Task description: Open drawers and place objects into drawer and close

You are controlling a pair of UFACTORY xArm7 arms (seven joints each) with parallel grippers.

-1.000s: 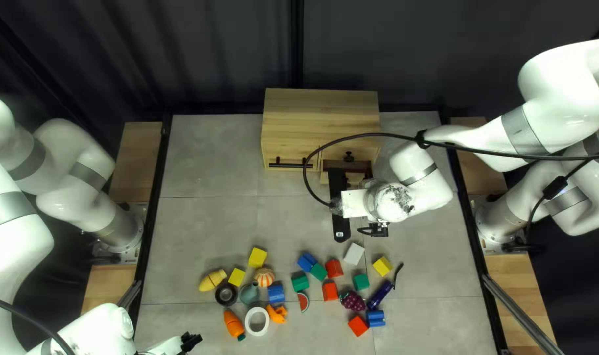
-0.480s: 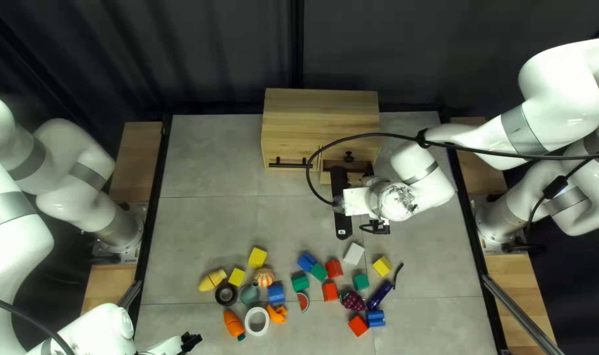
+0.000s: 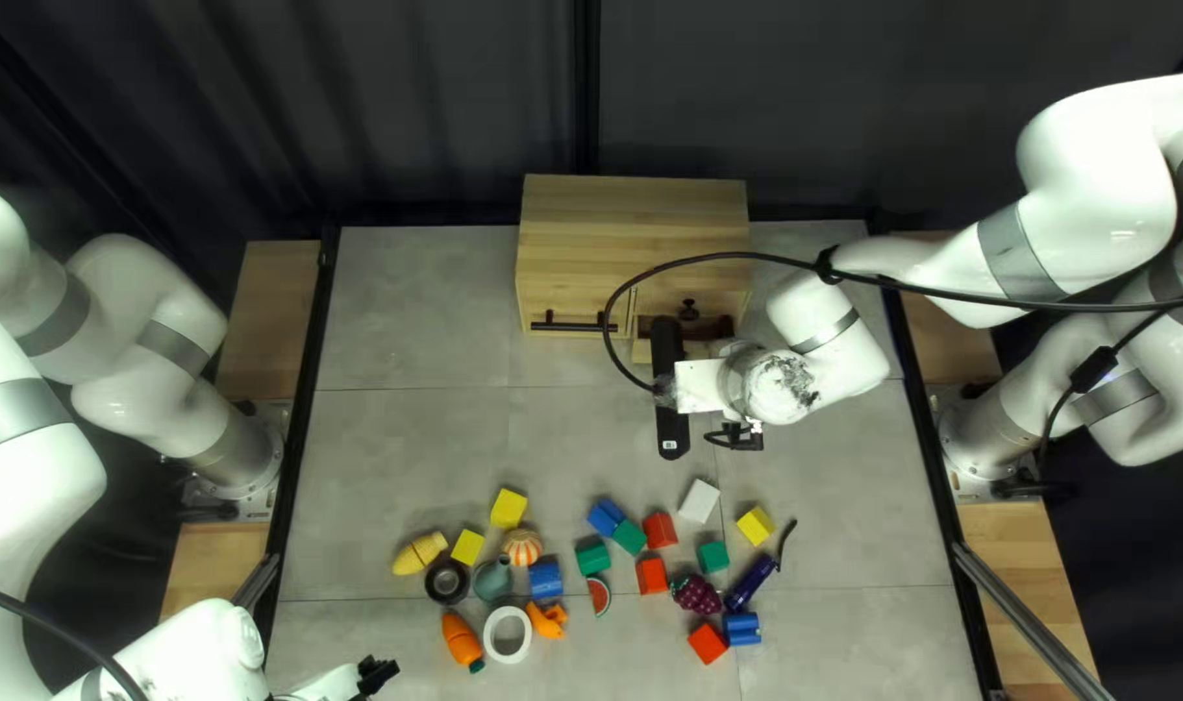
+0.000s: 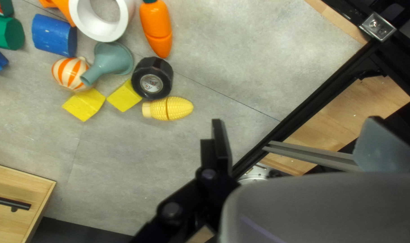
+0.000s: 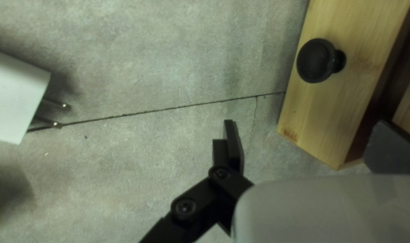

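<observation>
My right gripper [image 5: 306, 130] has its fingers spread with nothing pinched, one near the corner of the drawer [image 5: 344, 96]. The drawer stands pulled out, its round black knob [image 5: 317, 60] facing the gripper. What lies inside is mostly hidden by the arm, so it may or may not hold something.

The wood should be light and stiff and slide under a modest push. The knob looks smooth and could slip if squeezed on its rounded rim; the neck behind it would give a surer hold, and closing asks only a flat push on the front.

Beyond, the white block [image 3: 699, 501] is the nearest load: hard, probably light, best taken across two flat sides. The purple grapes [image 3: 697, 595] look lumpy and want a gentle, centred pinch.

Farther off, my left gripper [image 4: 296, 120] is spread and empty too, beside the corn [image 4: 168, 109]. That and the carrot [image 4: 157, 28] each show a seam, so a grip off-centre might part them. The funnel [image 4: 109, 60] looks thin; its spout offers the narrowest hold.
</observation>
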